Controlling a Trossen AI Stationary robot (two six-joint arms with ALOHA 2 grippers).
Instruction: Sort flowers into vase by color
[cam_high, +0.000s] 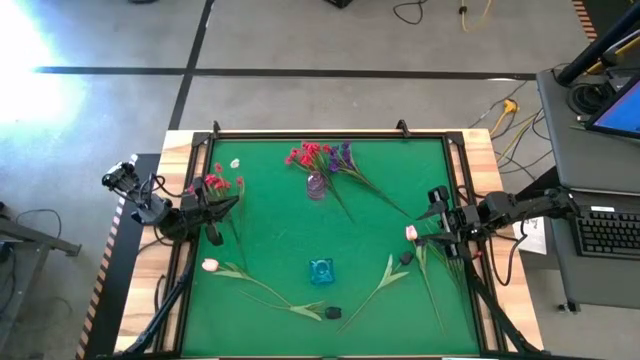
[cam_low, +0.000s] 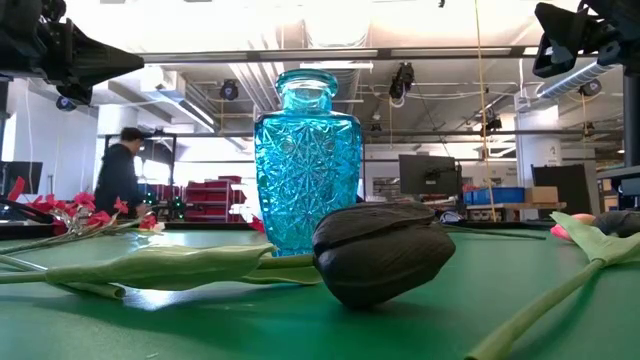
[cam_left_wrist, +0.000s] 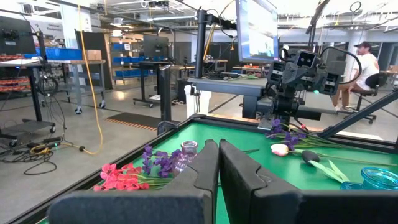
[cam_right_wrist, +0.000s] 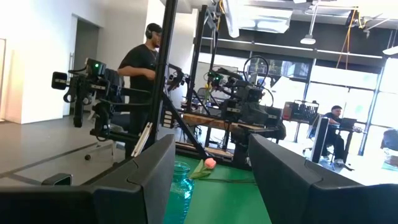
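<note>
Low view only: dark tulip (cam_low: 383, 262) fronts blue vase (cam_low: 307, 160). Left gripper (cam_left_wrist: 217, 163) narrow; right gripper (cam_right_wrist: 211, 163) part open; both near mat edges.

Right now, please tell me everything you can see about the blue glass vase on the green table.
The blue cut-glass vase stands upright on the green table, near the front middle. It is clear turquoise glass with a pressed star pattern, squarish shoulders, a short neck and a round open mouth. No flower can be seen in it. In the low view a dark tulip bud and a long green leaf lie in front of it. Neither tool is near it.
</note>
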